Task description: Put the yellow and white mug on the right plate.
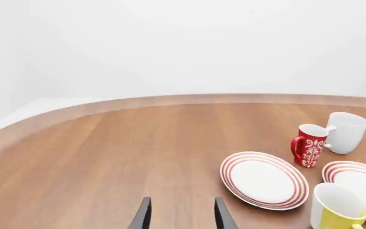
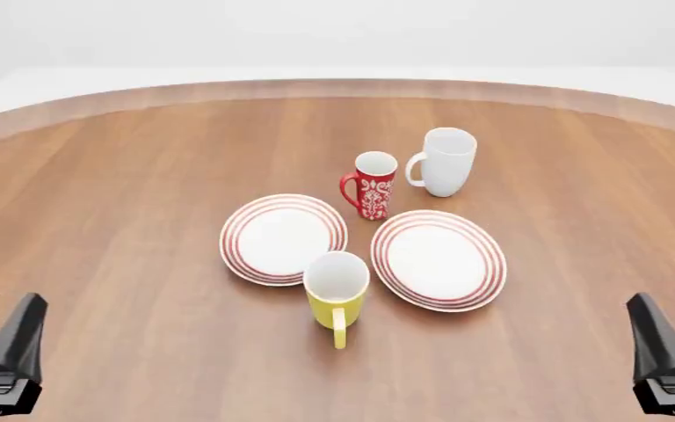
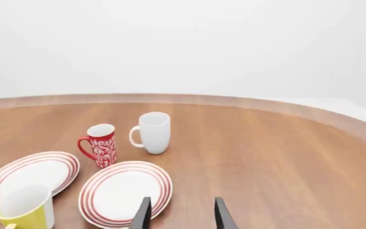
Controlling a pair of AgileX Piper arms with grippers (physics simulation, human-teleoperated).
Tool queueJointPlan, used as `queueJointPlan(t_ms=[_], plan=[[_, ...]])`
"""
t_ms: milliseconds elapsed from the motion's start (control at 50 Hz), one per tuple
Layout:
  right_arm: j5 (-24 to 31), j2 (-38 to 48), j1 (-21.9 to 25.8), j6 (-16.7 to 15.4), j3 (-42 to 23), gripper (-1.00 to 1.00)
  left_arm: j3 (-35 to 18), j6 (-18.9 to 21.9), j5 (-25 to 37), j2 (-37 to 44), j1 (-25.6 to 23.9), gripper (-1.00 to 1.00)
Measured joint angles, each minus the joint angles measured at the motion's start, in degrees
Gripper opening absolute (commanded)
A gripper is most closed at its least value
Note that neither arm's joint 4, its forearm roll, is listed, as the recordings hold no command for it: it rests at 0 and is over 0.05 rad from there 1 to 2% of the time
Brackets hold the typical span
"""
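Observation:
The yellow and white mug [image 2: 337, 294] stands upright on the table, just in front of the gap between the two plates, its handle pointing toward the arms' side. The right plate [image 2: 439, 259], white with red rings, lies bare beside it. The mug [image 3: 25, 210] and that plate [image 3: 124, 193] both show in the right wrist view. My left gripper [image 1: 181, 202] is open at the near left, far from the mug [image 1: 339, 210]. My right gripper [image 3: 181, 202] is open at the near right, nothing between its fingers [image 2: 654, 338].
A matching left plate [image 2: 282, 238] lies left of the mug. Behind the plates stand a red patterned mug [image 2: 373, 186] and a larger white mug [image 2: 446, 162]. The wooden table [image 2: 115, 220] has a curved far edge.

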Motion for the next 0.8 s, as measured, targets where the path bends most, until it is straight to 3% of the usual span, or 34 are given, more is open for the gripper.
queueJointPlan(t_ms=[480,660,800], plan=[[1.1,0.0,1.78,-0.81,-1.02,1.0,0.0,0.0,0.0,0.0,0.0,1.0],[3.7,0.82,6.35,-1.41,-3.91,1.0,0.0,0.0,0.0,0.0,0.0,1.0],[6.06,2.58,9.94,-0.16,-7.64,1.0,0.0,0.0,0.0,0.0,0.0,1.0]])
